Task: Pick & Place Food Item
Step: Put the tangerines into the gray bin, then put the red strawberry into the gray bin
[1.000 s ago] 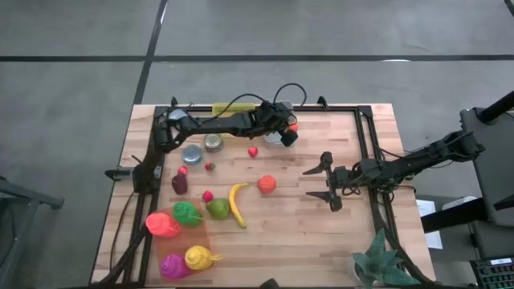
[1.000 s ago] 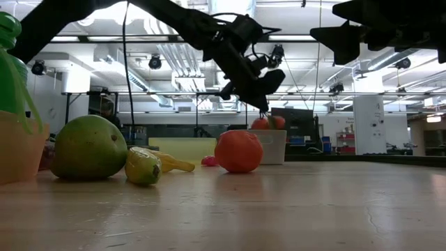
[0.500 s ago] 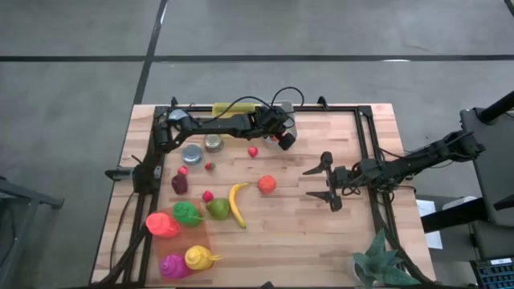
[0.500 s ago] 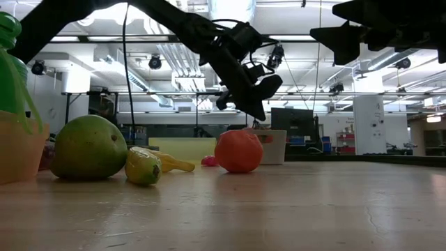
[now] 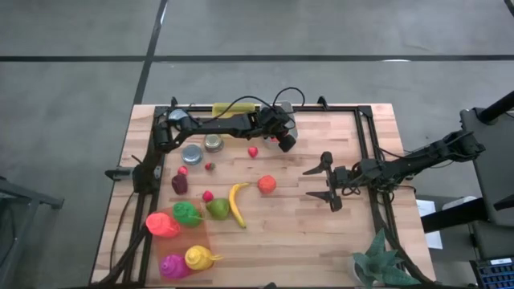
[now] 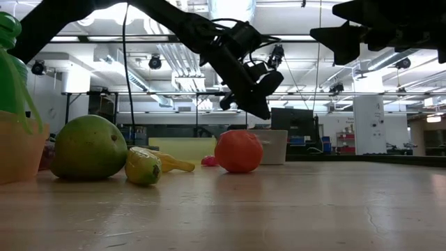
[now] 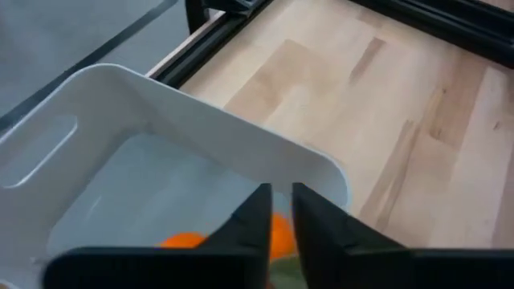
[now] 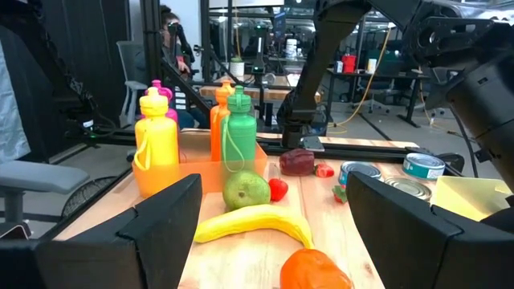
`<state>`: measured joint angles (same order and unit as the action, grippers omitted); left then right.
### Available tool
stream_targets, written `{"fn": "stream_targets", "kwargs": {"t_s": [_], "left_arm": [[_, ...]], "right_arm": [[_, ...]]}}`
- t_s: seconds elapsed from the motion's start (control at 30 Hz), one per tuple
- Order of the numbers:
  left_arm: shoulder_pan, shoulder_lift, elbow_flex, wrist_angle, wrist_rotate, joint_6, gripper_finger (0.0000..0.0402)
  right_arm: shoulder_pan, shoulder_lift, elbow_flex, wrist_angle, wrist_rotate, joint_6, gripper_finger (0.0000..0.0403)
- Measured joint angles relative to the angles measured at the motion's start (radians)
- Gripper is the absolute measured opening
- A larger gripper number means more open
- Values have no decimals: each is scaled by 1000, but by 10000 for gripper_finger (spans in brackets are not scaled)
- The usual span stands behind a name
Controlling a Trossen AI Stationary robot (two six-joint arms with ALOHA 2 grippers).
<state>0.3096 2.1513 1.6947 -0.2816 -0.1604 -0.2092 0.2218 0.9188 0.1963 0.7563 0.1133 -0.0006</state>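
The small orange food item (image 7: 271, 234) lies in the white plastic bin (image 7: 173, 128), upper centre of the high view. Above it, the left gripper (image 7: 278, 210) shows only a narrow gap between its fingers. Best widen, lift straight. The right gripper (image 5: 323, 181) waits spread, centre-right.

A white bin (image 7: 201, 144) holds an orange fruit (image 7: 277, 237); the banana (image 8: 253, 222) is yellow.

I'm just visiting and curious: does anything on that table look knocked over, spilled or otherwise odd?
Nothing stands out. The fruit lies loose on the wooden table and the bottles stand upright. The left gripper hangs over the white bin, where an orange item lies. The right gripper waits open.
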Motion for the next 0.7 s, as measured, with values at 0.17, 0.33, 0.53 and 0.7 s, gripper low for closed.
{"fn": "stream_targets", "kwargs": {"t_s": [0.17,0.33,0.53,0.7], "left_arm": [[0,0,0,0,9,0,131],[-1,-5,0,-18,27,3,189],[-23,-64,1,-181,27,2,225],[-68,-129,1,-350,27,-58,230]], "right_arm": [[0,0,0,0,0,0,306],[0,0,0,0,0,0,306],[0,0,0,0,0,0,306],[0,0,0,0,0,0,306]]}}
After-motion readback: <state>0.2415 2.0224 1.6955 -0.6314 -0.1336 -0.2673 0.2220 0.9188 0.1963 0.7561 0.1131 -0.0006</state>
